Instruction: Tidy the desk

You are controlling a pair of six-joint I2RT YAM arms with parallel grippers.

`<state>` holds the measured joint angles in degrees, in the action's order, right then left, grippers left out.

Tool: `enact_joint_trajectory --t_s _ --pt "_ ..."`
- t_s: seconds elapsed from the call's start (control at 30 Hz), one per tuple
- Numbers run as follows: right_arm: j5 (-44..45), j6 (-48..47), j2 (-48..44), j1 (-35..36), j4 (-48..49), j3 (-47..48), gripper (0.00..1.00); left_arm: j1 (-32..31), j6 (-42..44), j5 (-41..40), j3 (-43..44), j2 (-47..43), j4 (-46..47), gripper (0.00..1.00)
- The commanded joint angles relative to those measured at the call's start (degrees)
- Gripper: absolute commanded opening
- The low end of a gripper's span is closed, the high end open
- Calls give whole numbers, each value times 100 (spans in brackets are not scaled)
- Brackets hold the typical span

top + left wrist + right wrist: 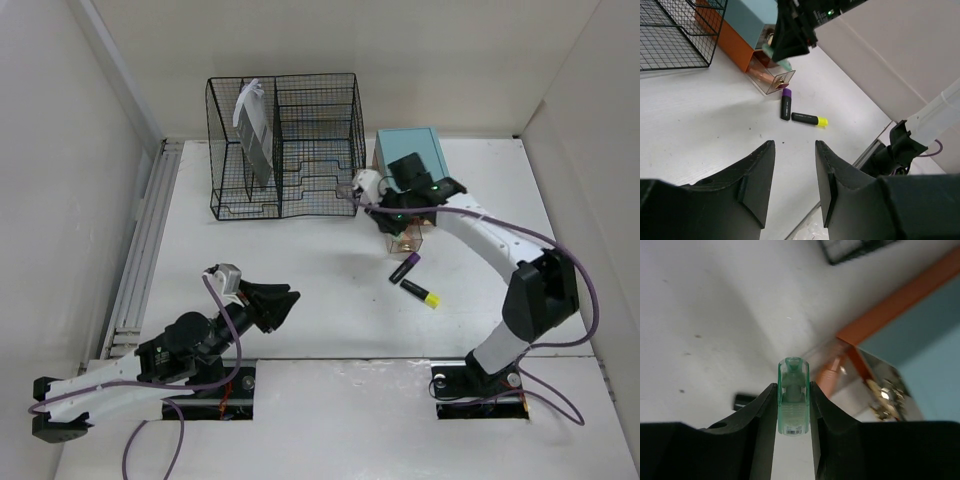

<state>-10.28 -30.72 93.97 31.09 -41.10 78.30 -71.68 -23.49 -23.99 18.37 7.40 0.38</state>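
Observation:
The white desk (300,240) holds a purple-capped highlighter (402,268) and a yellow-capped highlighter (422,293), lying side by side right of centre. My right gripper (392,212) is shut on a green translucent highlighter (793,396) and holds it above the pulled-out clear drawer (412,238) of the teal-topped box (410,152). My left gripper (280,302) is open and empty, high over the desk at the near left. The left wrist view shows its fingers (760,170) apart, with both highlighters (785,104) beyond.
A black wire-mesh file rack (285,145) with a white sheet in it stands at the back, left of the drawer box. White walls close in the sides and back. A rail runs along the desk's left edge (140,250).

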Motion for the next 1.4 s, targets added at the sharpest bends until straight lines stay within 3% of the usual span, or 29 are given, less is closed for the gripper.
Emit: enact_joint_trajectory --t_s 0.0,0.3,0.6,0.63,0.7,0.83,1.03,1.07,1.17,1.2,1.27,1.33,1.37 --pt "-693 -942 -309 -603 217 203 10 -30 -42 -1 26 25 305 35" --pt "-1765 -2086 155 -1368 41 422 14 -30 -42 52 -27 78 419 35" --pt "-1837 -2210 534 -1764 155 361 15 -30 -42 52 -27 78 366 35" --pt "-1837 -2262 534 -1825 103 361 17 -30 -42 52 -27 78 366 35" --pt "-1889 -2263 534 -1826 41 361 41 -30 -42 52 -27 78 366 35" --pt "-1942 -2263 473 -1826 93 247 45 -30 10 52 -27 191 488 35" --pt "-2206 -2210 104 -1826 41 72 35 -30 11 52 -27 542 796 35" --pt "-2293 -2158 -62 -1826 41 10 23 -30 -50 -87 -87 778 1023 31" --pt "-2373 -2078 -422 -1878 181 -174 3 -30 -384 -325 -350 1385 1874 21" --pt "-2373 -1852 -572 -1879 295 -305 0 -30 -446 -326 -421 2005 2774 13" --pt "-2303 -1657 -1098 -1931 732 -438 0 74 -682 -326 -422 2842 3623 1" --pt "-1910 -974 -1886 -1931 1399 -840 0 442 -797 311 -46 4309 4492 0" --pt "-1194 -719 -2187 -1931 1838 -1026 0 557 -850 603 182 4801 4645 0"
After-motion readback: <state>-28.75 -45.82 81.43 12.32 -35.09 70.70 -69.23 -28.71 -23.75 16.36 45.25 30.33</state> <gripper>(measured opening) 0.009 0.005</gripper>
